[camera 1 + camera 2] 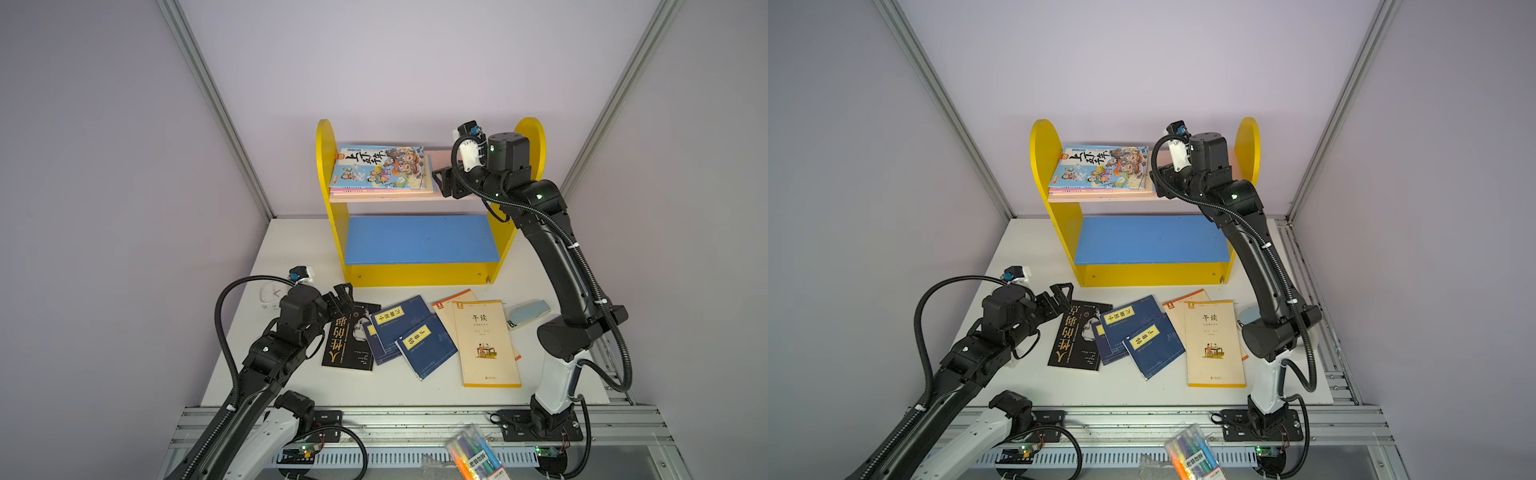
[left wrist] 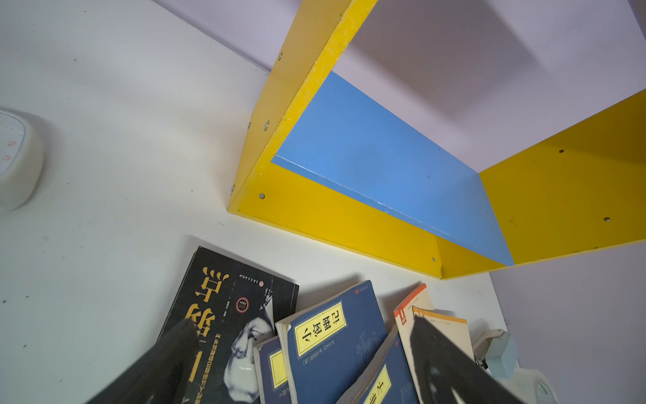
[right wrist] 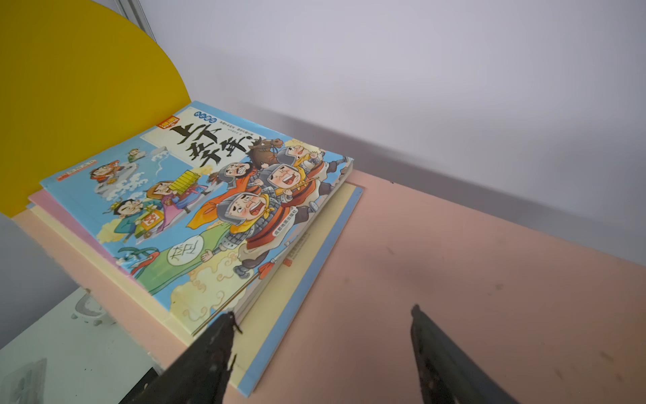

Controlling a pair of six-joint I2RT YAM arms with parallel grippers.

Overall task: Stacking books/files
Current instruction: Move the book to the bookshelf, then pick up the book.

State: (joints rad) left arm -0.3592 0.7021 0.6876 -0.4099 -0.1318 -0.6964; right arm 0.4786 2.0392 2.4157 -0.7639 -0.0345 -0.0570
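Right claw (image 3: 321,311) wide apart, holding nothing, just beside cartoon book pile (image 3: 195,210) on pink shelf (image 3: 454,262). Back out straight, no bumping pile. Left claw (image 1: 343,291) apart over black book (image 1: 349,340) on surface (image 1: 415,386); pinch its edge next

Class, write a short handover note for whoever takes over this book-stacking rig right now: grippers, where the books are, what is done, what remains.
Grippers: the left gripper is open and holds nothing, above the far end of the black book. The right gripper is open and holds nothing, at the pink upper shelf beside the stack.
Done: the stack lies flat on that shelf, with the cartoon book on top.
Left: six books lie loosely overlapping on the table: the black book, three navy books and two cream books. They need lifting onto the stack.
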